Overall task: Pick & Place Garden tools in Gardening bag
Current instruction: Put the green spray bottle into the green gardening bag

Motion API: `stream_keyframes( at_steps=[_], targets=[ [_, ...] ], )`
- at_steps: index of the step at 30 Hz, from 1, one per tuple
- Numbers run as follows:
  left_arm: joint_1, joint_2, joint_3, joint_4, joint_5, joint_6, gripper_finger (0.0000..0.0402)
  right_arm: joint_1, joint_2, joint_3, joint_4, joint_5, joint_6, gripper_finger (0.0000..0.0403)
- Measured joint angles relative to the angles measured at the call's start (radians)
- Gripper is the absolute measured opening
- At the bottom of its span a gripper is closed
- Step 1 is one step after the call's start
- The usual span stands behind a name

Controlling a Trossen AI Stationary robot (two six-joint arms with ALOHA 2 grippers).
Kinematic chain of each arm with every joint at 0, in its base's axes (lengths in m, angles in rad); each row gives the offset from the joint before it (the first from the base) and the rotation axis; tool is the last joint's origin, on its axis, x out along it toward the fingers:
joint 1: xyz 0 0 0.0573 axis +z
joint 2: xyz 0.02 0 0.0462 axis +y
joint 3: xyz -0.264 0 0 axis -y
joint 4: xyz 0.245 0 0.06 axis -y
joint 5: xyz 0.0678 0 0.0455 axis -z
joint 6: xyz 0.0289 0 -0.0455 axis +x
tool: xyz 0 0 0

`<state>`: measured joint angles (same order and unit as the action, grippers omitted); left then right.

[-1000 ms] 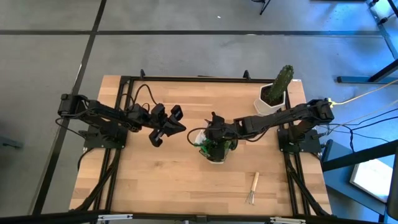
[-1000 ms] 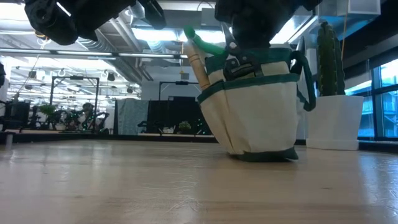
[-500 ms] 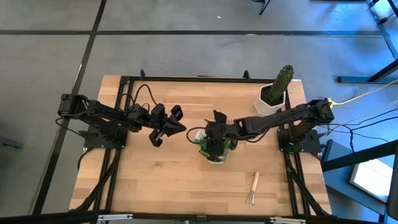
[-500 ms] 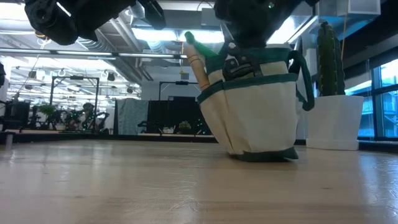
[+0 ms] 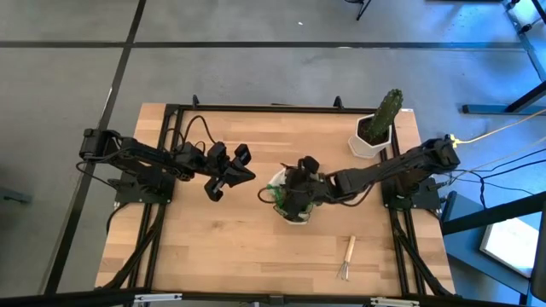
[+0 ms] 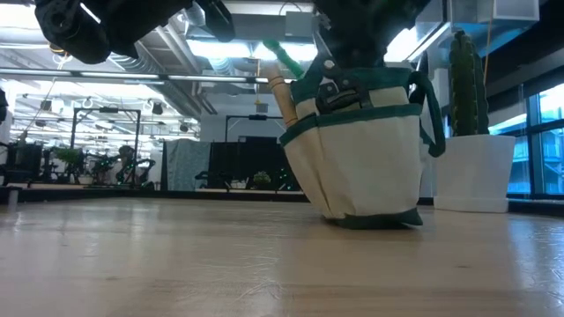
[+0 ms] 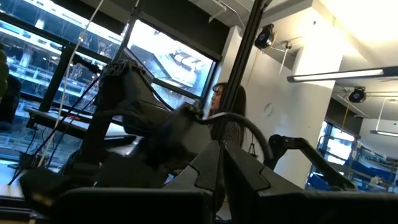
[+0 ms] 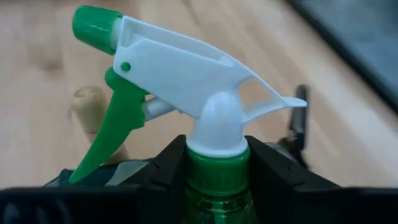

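Gripping the neck of a green spray bottle [image 8: 214, 180] just under its white trigger head, the right gripper [image 5: 300, 182] sits over the gardening bag [image 6: 361, 150] at mid-table. A wooden handle and a black tool already poke out of the bag, so most of the job looks done (the bottle seems in place but not released). One wooden-handled hand fork [image 5: 347, 257] lies alone on the table [image 5: 213, 247], well apart from the bag. Off to the side, the left gripper [image 5: 230, 175] waits above the table with fingers closed and empty. A potted cactus [image 5: 380, 124] stands at the far corner, blocking nothing.
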<state>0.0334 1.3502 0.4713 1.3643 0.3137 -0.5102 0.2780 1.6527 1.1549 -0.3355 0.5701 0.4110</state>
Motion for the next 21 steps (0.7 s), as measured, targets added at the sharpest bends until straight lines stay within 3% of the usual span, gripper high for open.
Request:
stream_keyframes(
  at_steps=[8,21],
  targets=[
    [-0.003,0.0,0.0,-0.001,0.0,0.0,0.0015,0.09,0.0,0.0,0.007,0.21,0.02,0.0131],
    [-0.016,0.0,0.0,0.0,-0.006,0.0,0.0015,0.177,-0.001,-0.104,0.214,0.243,-0.008,0.0131]
  ],
)
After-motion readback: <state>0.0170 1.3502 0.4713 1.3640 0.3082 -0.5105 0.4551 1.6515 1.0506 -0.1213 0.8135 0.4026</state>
